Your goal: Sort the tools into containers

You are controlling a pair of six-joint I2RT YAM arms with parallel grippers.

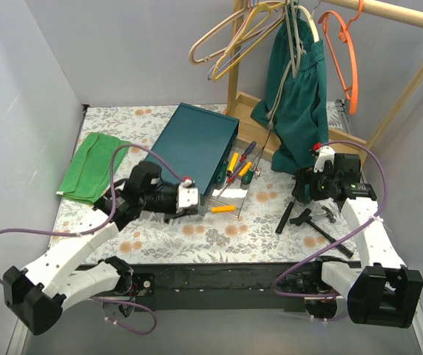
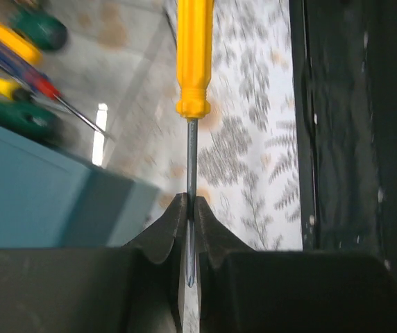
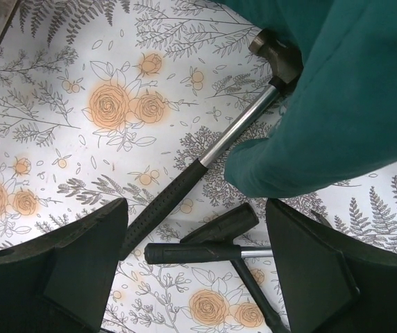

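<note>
My left gripper (image 1: 197, 204) is shut on the metal shaft of a yellow-handled screwdriver (image 1: 223, 208), held in front of the dark teal box (image 1: 195, 145). In the left wrist view the jaws (image 2: 191, 208) pinch the shaft near its tip and the handle (image 2: 194, 55) points away. Several screwdrivers (image 1: 237, 168) lie in the clear tray (image 1: 245, 194) beside the box. My right gripper (image 1: 308, 194) is open and empty above the black-handled tools (image 1: 315, 220). In the right wrist view its jaws (image 3: 195, 208) straddle the hammer (image 3: 212, 156) and crossed black handles (image 3: 205, 251).
A green cloth (image 1: 89, 164) lies at the far left. A teal garment (image 1: 296, 96) hangs from the wooden rack (image 1: 252, 103) with hangers, one of them orange (image 1: 344, 59). Its hem (image 3: 351, 90) covers part of the hammer.
</note>
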